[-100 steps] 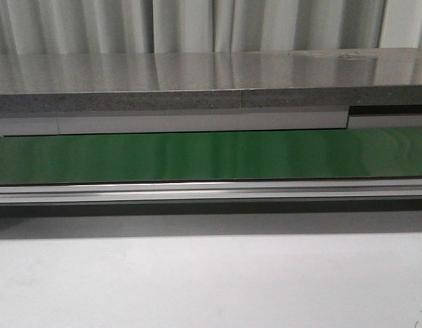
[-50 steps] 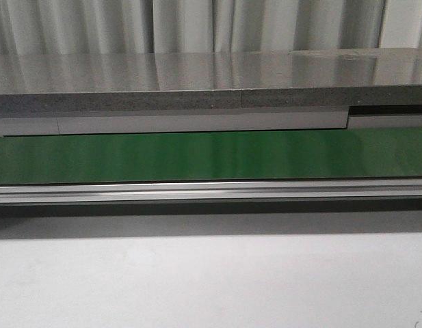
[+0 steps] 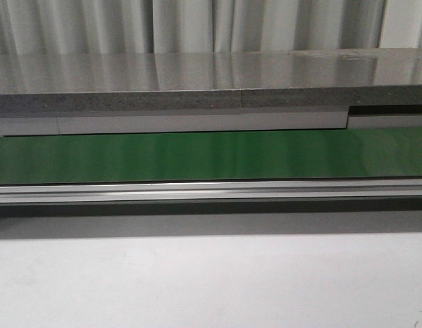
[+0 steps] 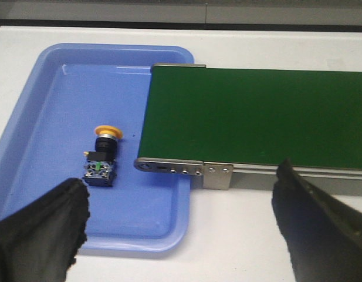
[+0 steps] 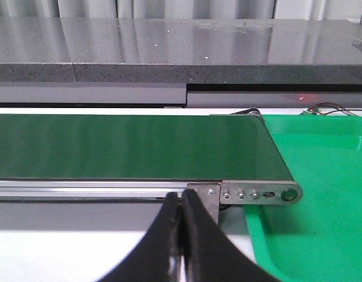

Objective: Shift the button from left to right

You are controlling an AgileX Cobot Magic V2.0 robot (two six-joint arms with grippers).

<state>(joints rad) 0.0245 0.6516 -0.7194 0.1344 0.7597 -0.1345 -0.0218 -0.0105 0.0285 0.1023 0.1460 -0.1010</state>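
The button (image 4: 101, 156), with a yellow-orange head on a black body, lies on its side in the blue tray (image 4: 48, 106) beside the end of the green belt (image 4: 257, 114). My left gripper (image 4: 181, 220) hovers open above the tray's near corner and the white table, its black fingers (image 4: 43, 226) spread wide, the button just beyond the left one. My right gripper (image 5: 182, 202) is shut with nothing between its fingers, in front of the belt's other end. The front view shows only the green belt (image 3: 211, 156); neither gripper nor the button appears there.
A green tray (image 5: 321, 194) sits at the belt's right end. A metal rail (image 3: 211, 191) runs along the belt's near edge, with metal end brackets (image 4: 183, 169) (image 5: 254, 192). A grey counter (image 3: 211, 82) stands behind the belt. White table (image 3: 211, 280) lies in front.
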